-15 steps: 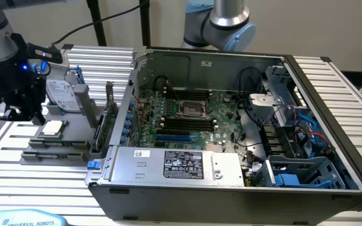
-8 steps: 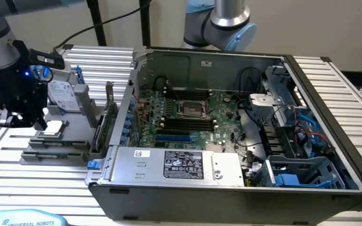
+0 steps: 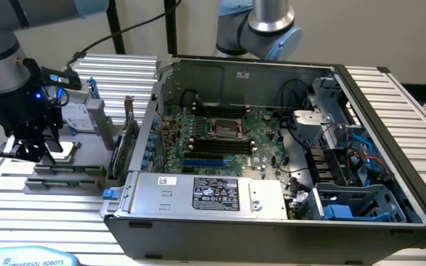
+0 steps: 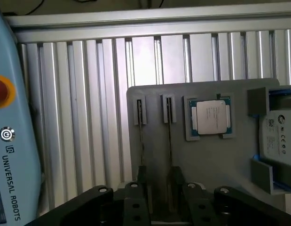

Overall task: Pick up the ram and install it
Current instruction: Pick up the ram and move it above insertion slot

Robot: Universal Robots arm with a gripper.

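Nearest, at 7 o'clock in the exterior view, a light-blue teach pendant (image 3: pixel 28 257) with "Universal Robots" lettering lies on the ribbed aluminium table (image 3: pixel 42 221). Past it, an open black metal computer case (image 3: pixel 272 238) takes the centre. A silver power supply box (image 3: pixel 206 194) sits along the case's near edge. Behind it is a green motherboard (image 3: pixel 221 138) with long black memory slots (image 3: pixel 219 145).

At 9 o'clock from the case sits a flat grey plastic holder tray (image 3: pixel 57 185). The black two-finger gripper (image 3: pixel 29 151) hangs just over it. The gripper is released: in the wrist view its black fingers (image 4: pixel 178 181) stand apart, with grey tray showing between them.

The ram (image 4: pixel 169 141), a thin dark stick seen edge-on, stands upright in a tray slot. Its near end runs in between the fingers, closer to one of them; contact cannot be told. A second thin dark stick (image 4: pixel 140 136) stands in the slot just beside it.

A square silver-topped processor chip (image 4: pixel 210 117) lies in a tray pocket next to the slots, with a silver labelled drive (image 4: pixel 279 136) beyond it.

Farthest, at 12 o'clock behind the case, is the grey-and-blue joint of a second arm (image 3: pixel 261 25).
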